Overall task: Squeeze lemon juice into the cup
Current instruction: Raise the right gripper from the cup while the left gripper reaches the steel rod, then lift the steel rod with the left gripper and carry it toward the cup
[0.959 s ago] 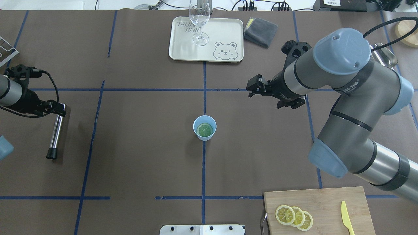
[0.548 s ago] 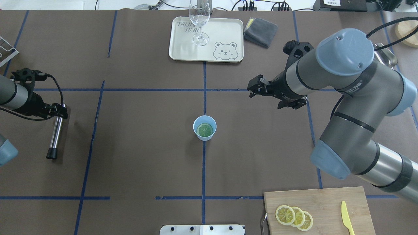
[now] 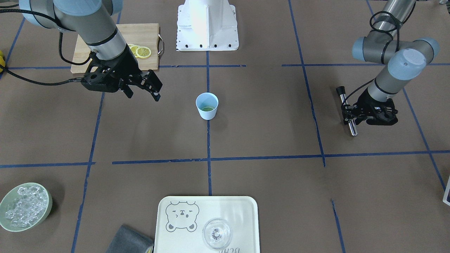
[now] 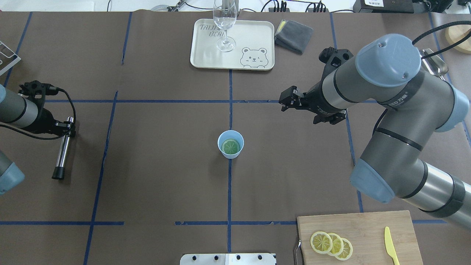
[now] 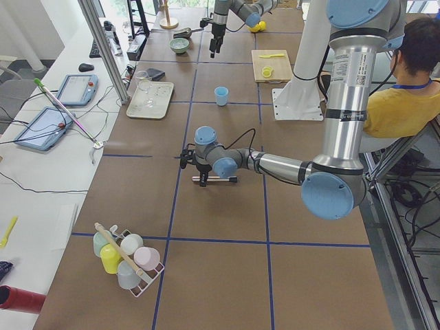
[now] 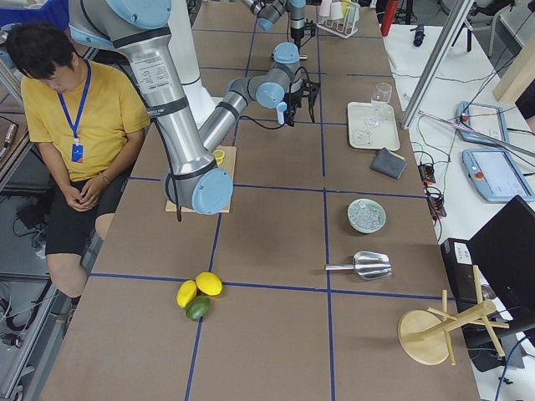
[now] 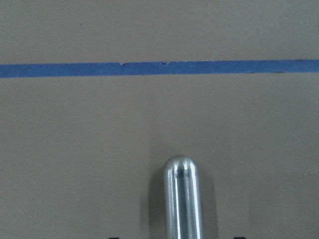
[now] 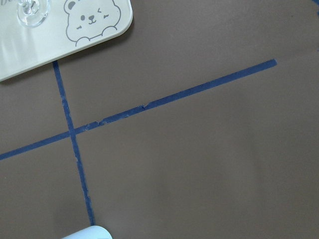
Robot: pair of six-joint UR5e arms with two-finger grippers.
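The light-blue cup (image 4: 230,144) stands upright at the table's centre, with one lemon slice (image 4: 230,147) lying flat inside it; both also show in the front view, the cup (image 3: 207,105) and the slice (image 3: 207,108). My right gripper (image 4: 286,99) is open and empty, above the table to the far right of the cup, clear of it. Its wrist view shows part of the tray and only the cup's rim (image 8: 87,233). My left gripper (image 4: 68,127) is low at the far left, its jaws open astride the top end of a metal rod (image 4: 62,152) that lies on the table.
A wooden board (image 4: 368,228) at the near right holds three more lemon slices (image 4: 331,243) and a yellow knife (image 4: 391,244). A tray (image 4: 254,36) with a wine glass (image 4: 225,22), a grey cloth (image 4: 293,35) and a metal scoop (image 4: 436,64) lie at the back. A bowl of ice (image 3: 24,206) stands far right.
My left gripper has shifted a little to the right and nearer along the rod's top end. My right gripper has hardly moved. The rod and cup have not moved.
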